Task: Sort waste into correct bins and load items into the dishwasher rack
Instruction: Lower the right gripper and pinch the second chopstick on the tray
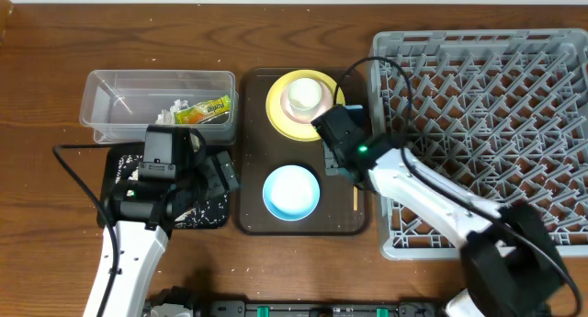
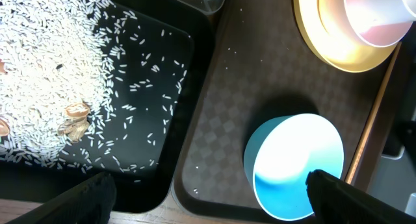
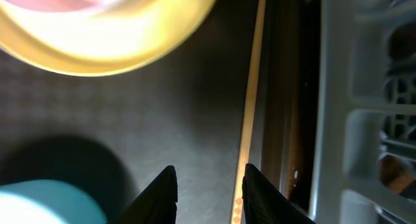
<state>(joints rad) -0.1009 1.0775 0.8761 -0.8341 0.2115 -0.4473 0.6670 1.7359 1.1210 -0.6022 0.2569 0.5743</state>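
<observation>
**Waste binned, rack unloaded: chopstick pickup in hand**

The right end effector (image 3: 209, 195) stands partly open and low over the brown serving tray (image 1: 303, 227), gripping nothing. One wooden chopstick (image 3: 250, 107) lies on the tray between its fingers, close against the right-hand one, and runs on ahead of the tips. The yellow plate (image 1: 278, 106) lies ahead and to its left. It carries the pale pink bowl (image 1: 303, 114), with what appears to be the white cup (image 1: 305, 95) inside. The light blue bowl (image 1: 291, 190) sits behind and to its left. The dishwasher rack (image 1: 496, 96) is just beside it on the right, and no item shows in the rack.

The left end effector (image 2: 211, 198) is spread wide and empty. Ahead and to its left, the black tray (image 2: 170, 160) holds the rice (image 2: 45, 74), heaped and scattered. The clear tub (image 1: 101, 87) beyond it contains the snack wrapper (image 1: 204, 109) and the tissue (image 1: 173, 108).

Judged from this layout, the waste sorting is essentially done. A few stray grains remain on the serving tray. All the rack loading is left: chopstick, plate, both bowls and cup.
</observation>
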